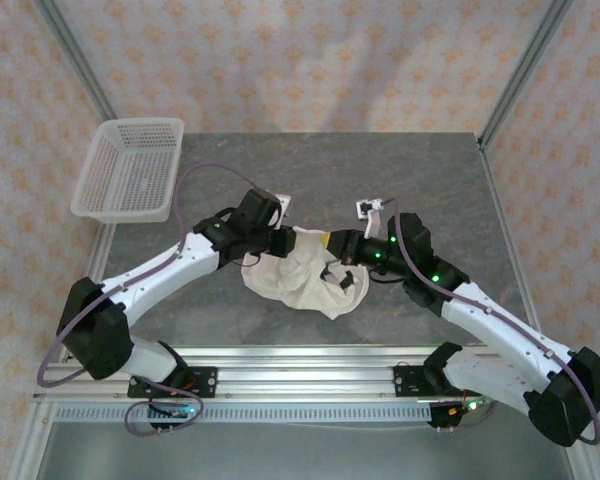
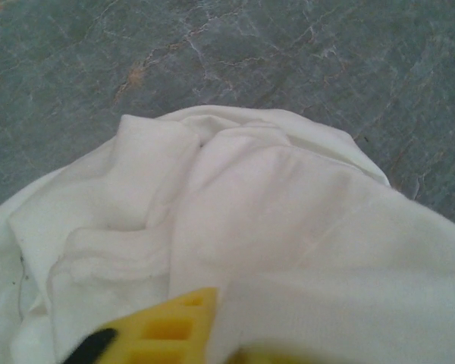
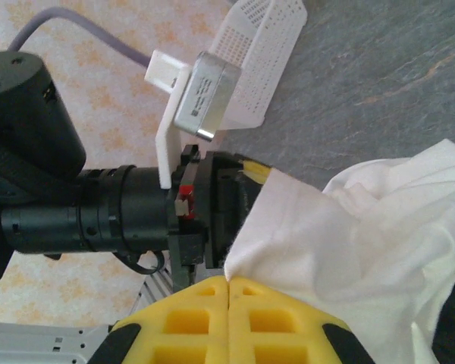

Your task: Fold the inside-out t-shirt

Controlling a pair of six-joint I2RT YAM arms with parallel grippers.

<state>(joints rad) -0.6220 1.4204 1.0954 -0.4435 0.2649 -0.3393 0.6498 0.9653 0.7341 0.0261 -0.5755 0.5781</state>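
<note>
Gripping the bunched t-shirt [image 1: 295, 278] at the centre of the table [image 1: 430, 180], the left gripper [image 1: 281, 240] and right gripper [image 3: 227, 283] each seem clamped on cloth; they should draw apart evenly to spread it.

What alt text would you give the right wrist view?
The right tool, shut, pinches an edge of the off-white t-shirt. The left tool grips the cloth opposite, above the grey table, a white mesh basket behind.

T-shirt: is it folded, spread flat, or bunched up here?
Bunched up: the t-shirt is a wrinkled heap with no flat folds, pinched by the left gripper and right gripper.
</note>
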